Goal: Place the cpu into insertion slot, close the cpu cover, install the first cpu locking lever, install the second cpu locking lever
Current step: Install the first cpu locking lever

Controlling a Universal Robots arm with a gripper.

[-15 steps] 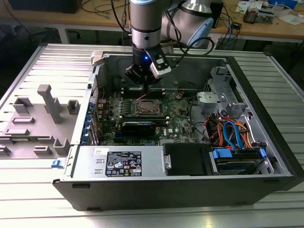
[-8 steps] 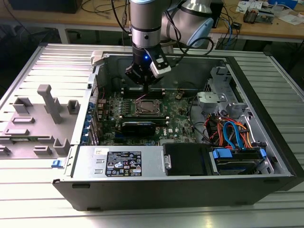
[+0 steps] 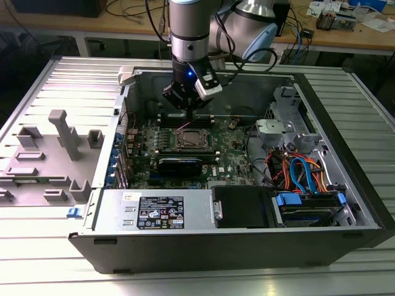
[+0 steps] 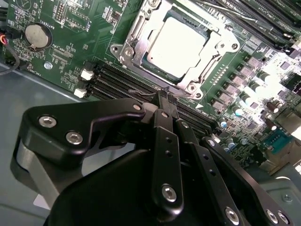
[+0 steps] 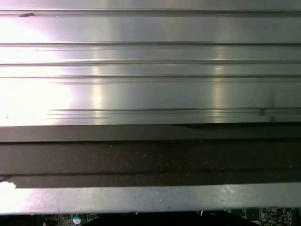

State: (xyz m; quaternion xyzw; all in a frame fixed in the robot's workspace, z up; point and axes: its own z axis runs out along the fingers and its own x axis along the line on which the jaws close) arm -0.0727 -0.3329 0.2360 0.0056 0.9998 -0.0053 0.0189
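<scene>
Black two-finger pincer (image 4: 165,95) (image 3: 187,115): closed, tips pinched on a thin silvery wire locking lever (image 4: 141,92) at the socket's edge.
Small square silver-grey cpu (image 4: 181,42) (image 3: 192,140): seated in the square, silver-rimmed insertion slot (image 4: 190,88) on the green motherboard (image 4: 70,52).
Thin silvery cpu cover frame (image 4: 216,52): lying down over the chip.

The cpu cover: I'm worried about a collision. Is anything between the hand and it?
Nothing visible does. In the second wrist view the shut hand sits right at the edge of the cpu cover, with only a thin wire lever at its tips.
</scene>
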